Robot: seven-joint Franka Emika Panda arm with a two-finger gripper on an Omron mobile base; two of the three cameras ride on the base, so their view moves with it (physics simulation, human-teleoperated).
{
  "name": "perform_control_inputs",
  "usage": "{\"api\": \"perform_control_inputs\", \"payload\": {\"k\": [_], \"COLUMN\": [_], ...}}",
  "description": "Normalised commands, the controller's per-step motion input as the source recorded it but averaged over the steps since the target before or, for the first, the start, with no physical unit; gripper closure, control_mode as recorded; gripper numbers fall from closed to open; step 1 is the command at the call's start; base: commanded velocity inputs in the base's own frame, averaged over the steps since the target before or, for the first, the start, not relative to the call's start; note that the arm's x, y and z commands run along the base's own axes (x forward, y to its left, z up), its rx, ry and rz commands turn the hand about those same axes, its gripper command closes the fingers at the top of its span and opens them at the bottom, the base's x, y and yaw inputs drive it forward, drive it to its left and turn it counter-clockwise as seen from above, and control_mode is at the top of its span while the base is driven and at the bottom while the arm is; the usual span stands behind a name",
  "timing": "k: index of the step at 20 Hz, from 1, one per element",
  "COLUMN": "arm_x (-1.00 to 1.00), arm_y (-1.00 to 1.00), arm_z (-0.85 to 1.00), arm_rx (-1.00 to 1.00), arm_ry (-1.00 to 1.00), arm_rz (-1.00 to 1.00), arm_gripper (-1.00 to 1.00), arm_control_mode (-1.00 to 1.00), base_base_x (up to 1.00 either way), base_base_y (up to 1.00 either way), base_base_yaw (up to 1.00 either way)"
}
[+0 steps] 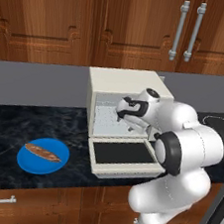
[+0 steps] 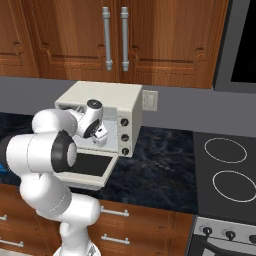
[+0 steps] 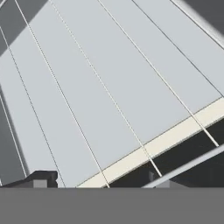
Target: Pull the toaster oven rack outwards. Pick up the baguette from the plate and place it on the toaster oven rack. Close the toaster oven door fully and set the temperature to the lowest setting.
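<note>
The end effector [image 1: 119,114] is seen at the mouth of the toaster oven [image 1: 122,83], just above the lowered toaster oven door [image 1: 123,153]. In the hand view its two dark finger tips [image 3: 41,178] are set apart with nothing seen between them, so it is taken as open. Directly ahead of it, the thin wires of the toaster oven rack [image 3: 109,98] are seen running across the pale cavity; whether a tip touches a wire cannot be told. The baguette [image 1: 42,152] is seen well off to the left of the end effector and lower, lying on the blue plate [image 1: 27,163], which rests on the dark table [image 1: 13,121].
</note>
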Motion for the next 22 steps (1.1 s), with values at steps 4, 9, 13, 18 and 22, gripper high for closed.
{"api": "perform_control_inputs", "payload": {"k": [4,9,13,18,22], "arm_x": [-0.47,-0.56,-0.57,-0.37,-0.26], "arm_y": [0.00,0.00,0.00,0.00,0.00], "arm_z": [0.00,0.00,0.00,0.02,0.03], "arm_rx": [0.00,0.00,0.00,0.00,0.00], "arm_ry": [0.06,0.01,0.06,0.07,0.01], "arm_rz": [0.00,0.00,0.00,0.00,0.00], "arm_gripper": [1.00,1.00,1.00,1.00,1.00], "arm_control_mode": [-1.00,-1.00,-1.00,-1.00,-1.00], "base_base_x": [0.00,0.00,0.00,0.00,0.00], "base_base_y": [0.00,0.00,0.00,0.00,0.00], "base_base_yaw": [0.00,0.00,0.00,0.00,0.00]}}
